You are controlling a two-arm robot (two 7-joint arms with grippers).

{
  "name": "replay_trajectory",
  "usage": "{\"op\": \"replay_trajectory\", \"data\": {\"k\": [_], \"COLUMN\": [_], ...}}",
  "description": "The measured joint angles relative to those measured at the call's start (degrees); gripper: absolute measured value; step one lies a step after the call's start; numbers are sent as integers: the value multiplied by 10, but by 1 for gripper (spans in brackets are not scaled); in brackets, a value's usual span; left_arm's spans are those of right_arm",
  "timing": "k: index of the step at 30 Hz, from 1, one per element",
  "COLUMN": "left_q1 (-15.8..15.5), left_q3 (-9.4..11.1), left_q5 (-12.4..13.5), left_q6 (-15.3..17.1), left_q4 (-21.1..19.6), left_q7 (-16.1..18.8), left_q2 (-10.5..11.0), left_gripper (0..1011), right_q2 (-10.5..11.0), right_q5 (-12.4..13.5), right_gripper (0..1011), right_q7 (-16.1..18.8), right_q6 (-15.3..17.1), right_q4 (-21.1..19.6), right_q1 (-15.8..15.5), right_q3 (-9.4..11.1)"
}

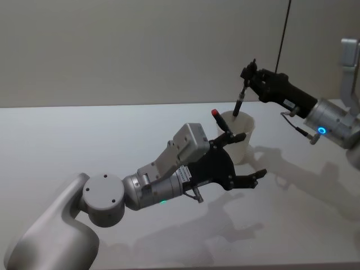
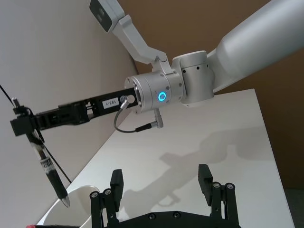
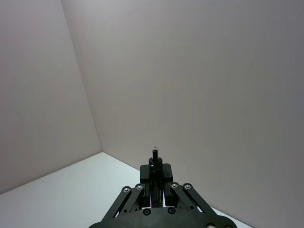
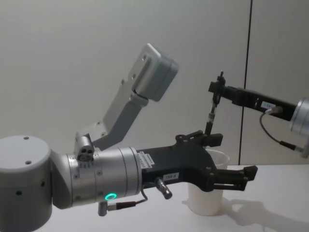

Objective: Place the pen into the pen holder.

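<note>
Nearest the robot, the left gripper (image 1: 245, 158) reaches in low over the plain white tabletop (image 1: 84, 140), its black fingers (image 2: 205, 176) spread wide with nothing between them; one fingertip lies in front of the cup's wall as the head camera sees it, whether touching or just short of it cannot be told, and the other points out over bare table to the cup's right. Just beyond those fingers stands the pen holder, a plain white tapered paper cup with a rolled rim (image 1: 239, 138), upright on the table; a small red-tipped object (image 1: 215, 113) shows at its near-left rim, though what it belongs to is unclear. Above and behind the cup, the right gripper (image 1: 246, 75) comes in from the right with its jaws closed on the upper end of the slim black pen with a pale label band (image 2: 46, 164). The pen hangs nearly upright below those fingers, leaning slightly, its tip level with the cup's mouth and just inside the rim on the far side. The pen looks light, rigid and smooth-barrelled, so a pinch near the top should carry it, though it could swing or slip in a loose grip; once released it will probably drop the rest of the way. The paper cup appears thin, light and easy to tip or dent, so it would be best steadied gently at its lower wall, not squeezed at the rim.
</note>
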Motion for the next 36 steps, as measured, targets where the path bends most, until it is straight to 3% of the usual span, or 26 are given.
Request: {"op": "replay_trajectory", "data": {"k": [8,22,36], "left_q1": [0,0,0], "left_q3": [0,0,0], "left_q5": [0,0,0], "left_q6": [0,0,0], "left_q4": [0,0,0], "left_q7": [0,0,0], "left_q2": [0,0,0], "left_gripper": [1000,1000,1000], "right_q2": [-9,-13,-13], "right_q5": [-12,-33,-50], "right_gripper": [147,147,558], "right_q7": [2,-18,-35], "right_q6": [-29,-69,-86], "right_q4": [48,80,91], "right_q1": [22,33,35], "right_q3": [-10,-20,-23]}}
